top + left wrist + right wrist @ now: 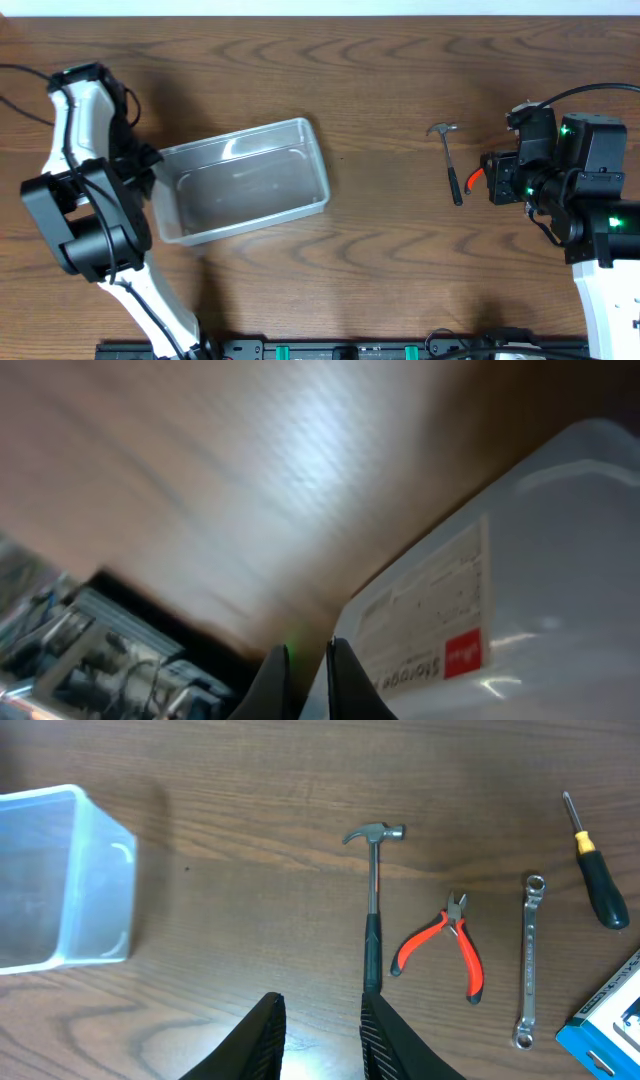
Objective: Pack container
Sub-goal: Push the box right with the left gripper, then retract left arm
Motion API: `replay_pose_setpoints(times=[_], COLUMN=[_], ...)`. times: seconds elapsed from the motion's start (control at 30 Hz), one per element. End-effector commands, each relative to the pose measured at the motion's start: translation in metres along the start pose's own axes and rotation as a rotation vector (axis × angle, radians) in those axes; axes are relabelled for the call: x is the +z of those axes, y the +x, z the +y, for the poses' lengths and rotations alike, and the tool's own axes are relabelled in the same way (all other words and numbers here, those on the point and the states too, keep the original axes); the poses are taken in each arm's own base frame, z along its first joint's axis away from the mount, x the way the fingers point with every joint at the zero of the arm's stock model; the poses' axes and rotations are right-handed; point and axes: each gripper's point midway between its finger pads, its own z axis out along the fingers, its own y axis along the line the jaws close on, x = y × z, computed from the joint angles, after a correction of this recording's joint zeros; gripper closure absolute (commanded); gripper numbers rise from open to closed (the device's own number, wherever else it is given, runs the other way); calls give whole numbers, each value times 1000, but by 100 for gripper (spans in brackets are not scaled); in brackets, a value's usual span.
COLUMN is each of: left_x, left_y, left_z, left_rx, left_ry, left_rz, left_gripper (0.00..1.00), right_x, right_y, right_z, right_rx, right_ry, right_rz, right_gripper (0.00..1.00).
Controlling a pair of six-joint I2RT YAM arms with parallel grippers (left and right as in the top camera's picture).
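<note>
On your table point(400, 60), the container point(240, 180) stood upright toward 9 o'clock from the centre in the overhead view. Your left gripper point(308, 652) was at its 9 o'clock end, with fingers almost together by the rim. The view was blurred, so I cannot tell if they pinched it. Your right gripper point(320, 1002) had its fingers apart and held nothing. The hammer point(373, 910) lay at its 9 o'clock. At the hammer's 3 o'clock lay the wrench point(530, 960), screwdriver point(597, 880) and pliers point(455, 945).
</note>
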Motion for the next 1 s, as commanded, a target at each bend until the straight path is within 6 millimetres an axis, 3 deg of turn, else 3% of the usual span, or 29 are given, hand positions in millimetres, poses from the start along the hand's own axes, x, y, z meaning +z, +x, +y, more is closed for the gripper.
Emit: replay_pose_setpoints(times=[0.0,0.17,0.43,0.83,0.87,0.97], left_x=[1,-5,-7,-5,-6,-9], left_y=[12,18,36,55,55,36], left_z=[-43,-92,-139,-159,-158,-142], left_rx=[146,239,370,448,464,476], left_ry=[130,241,253,233,230,148], left_rz=[28,-19,-89,-98,-104,-172], left_gripper=[94,94,94,94,92,73], right_x=[-5,-5,-5,-5,-5,-5], right_y=[-7,-7,-8,-10,-10,-10], right_z=[-3,-3,-3,-3,-3,-3], right_rx=[-12,-12,-13,-14,-18,-43], right_ry=[12,11,12,13,12,12], right_rz=[-24,-24,-28,-33,-33,-34], right_gripper=[72,72,72,71,69,51])
